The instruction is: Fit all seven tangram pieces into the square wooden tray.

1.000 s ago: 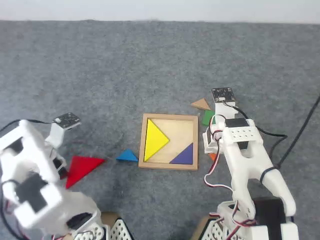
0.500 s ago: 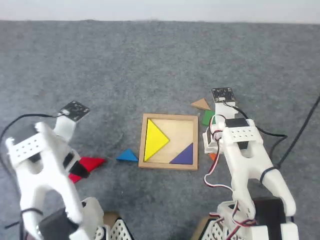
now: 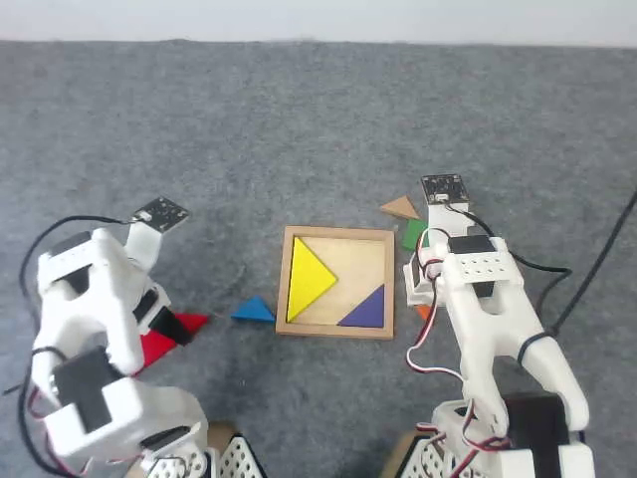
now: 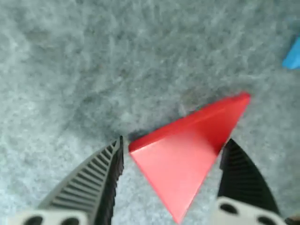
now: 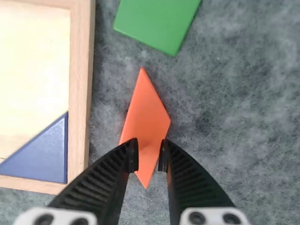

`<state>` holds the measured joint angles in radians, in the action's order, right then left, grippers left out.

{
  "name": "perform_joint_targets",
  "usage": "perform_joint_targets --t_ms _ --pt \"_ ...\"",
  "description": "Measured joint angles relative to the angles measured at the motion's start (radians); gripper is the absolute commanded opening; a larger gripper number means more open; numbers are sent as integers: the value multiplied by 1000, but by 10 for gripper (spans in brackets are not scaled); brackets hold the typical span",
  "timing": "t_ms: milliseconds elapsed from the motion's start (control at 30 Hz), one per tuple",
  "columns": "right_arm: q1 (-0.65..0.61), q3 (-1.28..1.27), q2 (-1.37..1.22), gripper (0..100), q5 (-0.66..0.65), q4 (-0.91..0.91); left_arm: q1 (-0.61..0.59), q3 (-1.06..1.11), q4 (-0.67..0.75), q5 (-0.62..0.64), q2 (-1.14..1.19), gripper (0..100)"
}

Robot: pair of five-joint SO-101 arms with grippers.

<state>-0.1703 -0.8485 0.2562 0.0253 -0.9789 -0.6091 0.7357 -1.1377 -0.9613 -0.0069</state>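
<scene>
A: What's changed?
B: Over the fuzzy grey carpet (image 3: 299,119), the left arm (image 3: 95,299) has swung in above the red triangle (image 4: 187,154). The right arm (image 3: 488,299) hasn't budged.
A: And the square wooden tray (image 3: 336,232)?
B: It holds 2 flat triangles, a yellow triangle (image 3: 307,277) and a purple triangle (image 3: 366,309).
A: Grippers?
B: The left gripper (image 4: 173,173) gapes wide, straddling the red triangle. The right gripper (image 5: 147,157) is nearly closed, just above the orange parallelogram (image 5: 146,117) beside the tray.
</scene>
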Motion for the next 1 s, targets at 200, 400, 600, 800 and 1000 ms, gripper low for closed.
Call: perform_joint_targets --t_ms 200,400,600,800,1000 --pt "0 0 0 98 0 0 12 -2 5 -26 8 261" --pt "0 0 0 98 0 0 37 8 5 -68 8 261" --pt "6 0 0 98 0 0 37 8 5 -71 8 237" --pt "6 0 0 98 0 0 37 8 2 -40 -2 188" --pt "6 0 0 98 0 0 40 8 2 -32 -8 186"
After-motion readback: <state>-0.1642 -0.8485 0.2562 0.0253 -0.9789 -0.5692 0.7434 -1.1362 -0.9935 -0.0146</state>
